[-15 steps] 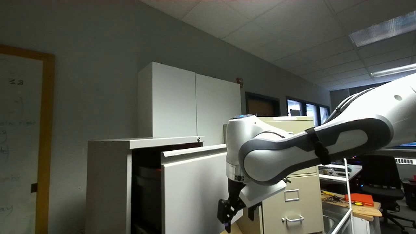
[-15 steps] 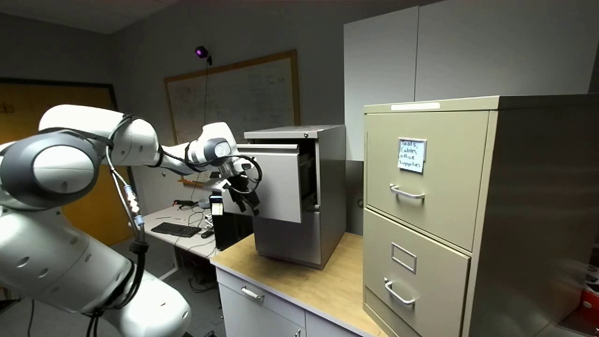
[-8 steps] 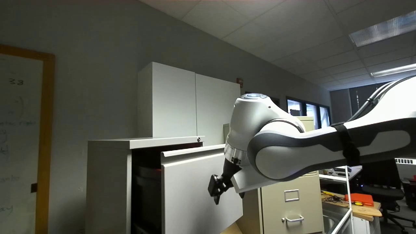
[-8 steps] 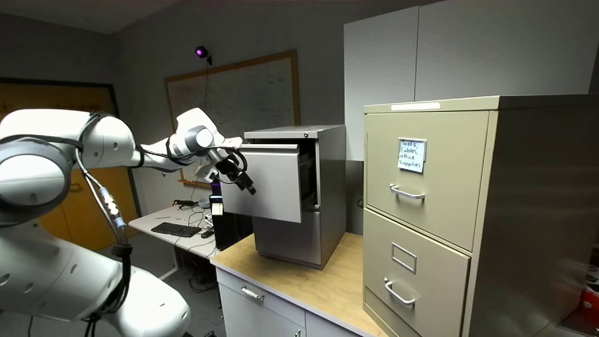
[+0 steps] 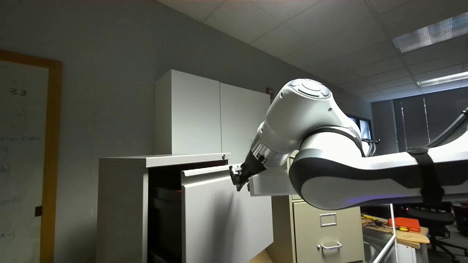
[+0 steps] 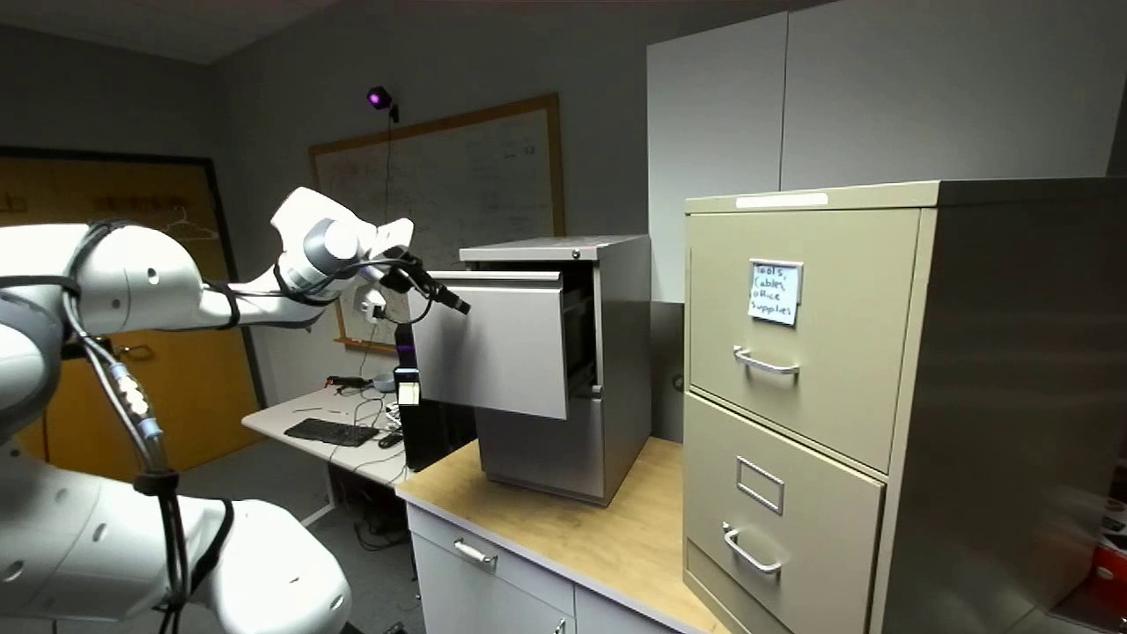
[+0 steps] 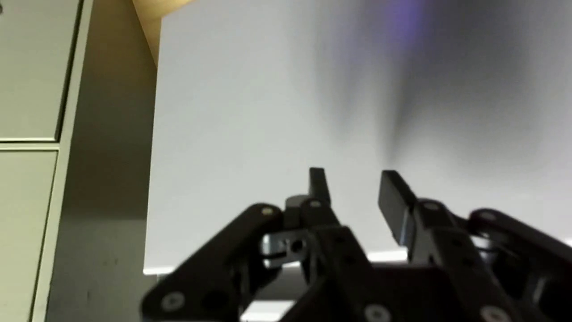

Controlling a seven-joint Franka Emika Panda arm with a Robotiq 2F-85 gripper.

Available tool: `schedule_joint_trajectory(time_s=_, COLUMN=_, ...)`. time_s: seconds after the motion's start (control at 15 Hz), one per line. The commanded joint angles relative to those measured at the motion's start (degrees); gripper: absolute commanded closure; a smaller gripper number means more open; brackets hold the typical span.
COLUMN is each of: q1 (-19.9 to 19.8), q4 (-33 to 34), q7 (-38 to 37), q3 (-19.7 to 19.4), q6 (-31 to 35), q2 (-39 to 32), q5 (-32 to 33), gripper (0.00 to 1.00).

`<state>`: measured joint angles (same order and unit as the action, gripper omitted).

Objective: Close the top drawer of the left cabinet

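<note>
The top drawer (image 5: 226, 219) is a wide, flat light-grey front pulled well out of the left cabinet (image 5: 120, 204), so a dark gap shows behind it. Both appear in an exterior view too, with the drawer (image 6: 506, 352) jutting from the grey cabinet (image 6: 625, 370). Facing the upper part of that front is my gripper (image 6: 465, 307), tilted forward and down. In the wrist view the gripper (image 7: 352, 175) has its fingers part-way apart with the drawer's face (image 7: 232, 134) seen beyond. Whether the fingertips touch the front, I cannot tell.
A beige filing cabinet (image 6: 792, 335) with metal handles stands close beside the drawer. Behind is a white two-door cupboard (image 5: 195, 117). The grey cabinet rests on a wooden counter (image 6: 563, 528); a desk with a keyboard (image 6: 331, 432) lies beyond it.
My gripper has risen along the drawer front and swung from pointing down to pointing more toward it. Its fingers have drawn closer together. The drawer stands as before.
</note>
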<state>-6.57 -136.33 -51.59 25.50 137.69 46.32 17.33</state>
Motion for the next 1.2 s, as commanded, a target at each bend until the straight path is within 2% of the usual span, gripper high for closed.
schedule_joint_trajectory(time_s=0.0, q1=-5.6, q4=-0.5, q7=-6.1, q3=3.9, q6=6.7, q2=4.1, q5=4.4, gripper=0.95)
schedule_joint_trajectory(time_s=0.07, q1=-7.1, q4=-0.6, q7=-7.2, q3=4.8, q6=9.2, q2=4.9, q5=5.4, gripper=1.00)
schedule_joint_trajectory(time_s=0.27, q1=-8.7, q4=-0.4, q7=-6.3, q3=5.3, q6=14.5, q2=5.3, q5=4.8, gripper=1.00)
schedule_joint_trajectory(time_s=0.6, q1=-4.1, q4=0.7, q7=-1.2, q3=2.3, q6=17.9, q2=0.3, q5=-1.5, gripper=1.00)
schedule_joint_trajectory(time_s=1.13, q1=2.0, q4=3.9, q7=7.3, q3=-3.0, q6=17.9, q2=-8.0, q5=-10.9, gripper=1.00)
